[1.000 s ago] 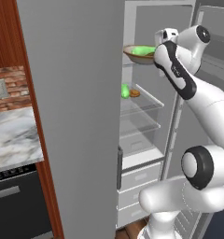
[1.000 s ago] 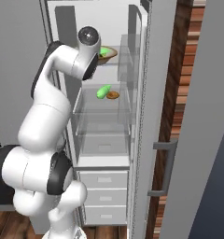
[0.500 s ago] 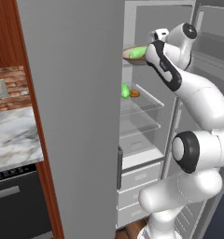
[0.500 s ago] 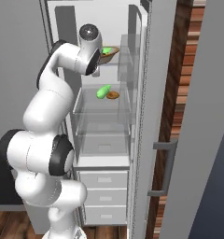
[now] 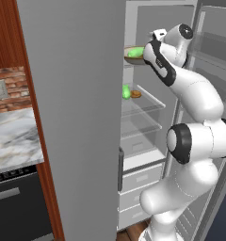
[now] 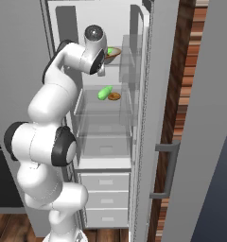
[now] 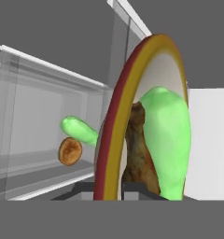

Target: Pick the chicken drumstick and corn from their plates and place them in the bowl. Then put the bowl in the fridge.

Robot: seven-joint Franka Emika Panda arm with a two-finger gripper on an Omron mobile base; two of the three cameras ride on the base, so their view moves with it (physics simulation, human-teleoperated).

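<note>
In the left base view, the tall grey-silver fridge [image 5: 77, 117] stands open. On a glass shelf [image 5: 145, 100] lie a small green lump [image 5: 126, 92] and a flat orange-brown item [image 5: 135, 94]. Higher up, the round tan-beige bowl [image 5: 133, 59] carries the bright green corn [image 5: 136, 51] and the dark reddish-brown chicken drumstick [image 7: 138, 154]. The two-finger gripper [image 5: 150, 47] is clamped on the bowl's rim.

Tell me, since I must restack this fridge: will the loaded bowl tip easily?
Probably stiff: the bowl keeps its shape in the claw. Gripped at the rim, it might tilt. The corn and drumstick could slide.
</note>
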